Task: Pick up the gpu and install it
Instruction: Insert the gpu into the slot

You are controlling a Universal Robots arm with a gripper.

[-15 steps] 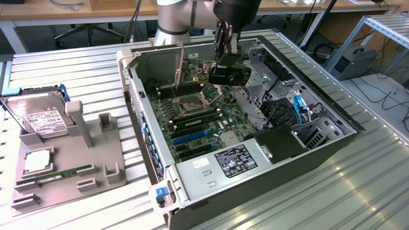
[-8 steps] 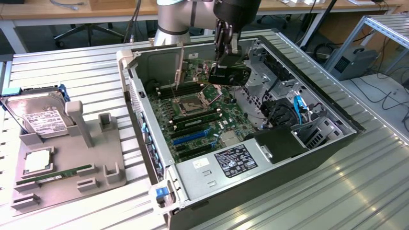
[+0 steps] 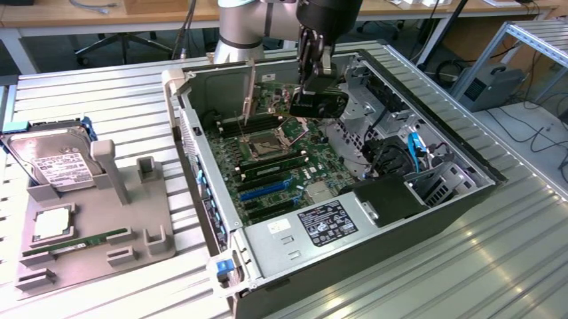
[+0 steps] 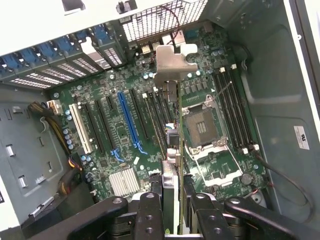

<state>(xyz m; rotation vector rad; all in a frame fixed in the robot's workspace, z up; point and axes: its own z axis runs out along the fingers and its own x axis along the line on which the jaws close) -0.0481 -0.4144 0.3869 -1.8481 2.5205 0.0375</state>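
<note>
The gpu (image 4: 172, 67) shows edge-on in the wrist view, its pale metal bracket farthest from the camera and its thin dark card running back between my fingers (image 4: 150, 212). My gripper (image 4: 173, 200) is shut on the card. In the exterior view the gripper (image 3: 312, 100) hangs above the open computer case, and the gpu (image 3: 266, 93) juts out from it toward the exterior view's left, bracket strip upright. The card hovers above the motherboard (image 4: 115, 145), over the strip between the expansion slots and the CPU socket (image 4: 202, 125). It sits in no slot.
A long blue slot (image 4: 131, 122) and several black slots lie beside the card. The case walls (image 3: 191, 133) and drive bays (image 3: 408, 159) stand below the gripper. The power supply (image 3: 333, 222) fills the near end. On the exterior view's left, a grey holder (image 3: 133, 219) carries a hard drive (image 3: 53, 166) and a green memory stick (image 3: 76, 244).
</note>
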